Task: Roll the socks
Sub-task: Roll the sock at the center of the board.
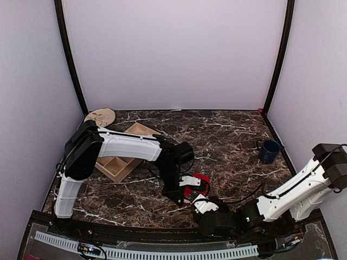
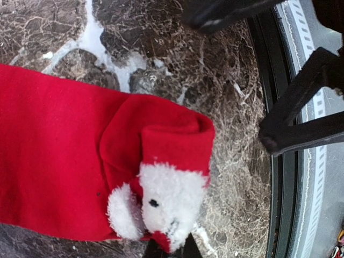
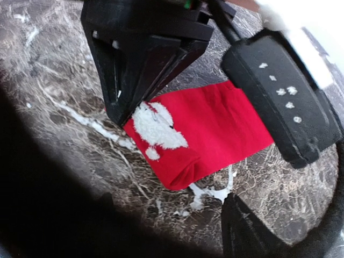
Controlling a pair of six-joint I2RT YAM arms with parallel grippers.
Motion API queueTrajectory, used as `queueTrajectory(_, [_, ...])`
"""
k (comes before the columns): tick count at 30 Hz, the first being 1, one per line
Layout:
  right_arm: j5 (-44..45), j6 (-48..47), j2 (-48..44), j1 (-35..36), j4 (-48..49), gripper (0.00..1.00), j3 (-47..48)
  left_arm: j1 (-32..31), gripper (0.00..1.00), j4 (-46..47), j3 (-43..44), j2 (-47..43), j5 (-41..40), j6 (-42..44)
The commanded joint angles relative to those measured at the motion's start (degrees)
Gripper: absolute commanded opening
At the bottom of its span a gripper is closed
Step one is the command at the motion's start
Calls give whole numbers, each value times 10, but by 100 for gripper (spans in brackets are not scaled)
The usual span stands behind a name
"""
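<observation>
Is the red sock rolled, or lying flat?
Barely started: the red sock has one end folded over, by the white patch; the rest lies flat.

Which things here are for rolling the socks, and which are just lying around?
Job: red sock; left claw, shut on it.
Lying about: tray; mug; tan round thing at back left, too small to tell.

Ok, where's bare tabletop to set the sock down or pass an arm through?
Widest bare marble: back-centre, between the wooden tray and the blue mug. Also front-left, between the tray and the near edge. Crowded: front-centre, where the left gripper and right gripper meet at the red sock.
</observation>
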Motion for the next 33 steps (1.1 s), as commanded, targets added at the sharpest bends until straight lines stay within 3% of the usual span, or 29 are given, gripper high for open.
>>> queueTrajectory(1, [41,-25,27,0,36,64,14,1,0,-19,11,9,18,4])
queueTrajectory(8, [55,8,35,-22,101,63,-7,1,1,-20,12,14,32,5])
queueTrajectory(19, [1,-32,60,-46,172,61,-25,1,1,-18,12,14,34,6])
queueTrajectory(22, [-28,-45,49,-54,187,55,-39,1,1,-17,10,14,33,7])
queueTrajectory(26, [-73,-58,44,-71,198,37,-47,1,1,-16,12,15,31,7])
queueTrajectory(33, [-103,-67,53,-83,212,32,-40,1,2,-16,17,16,37,6])
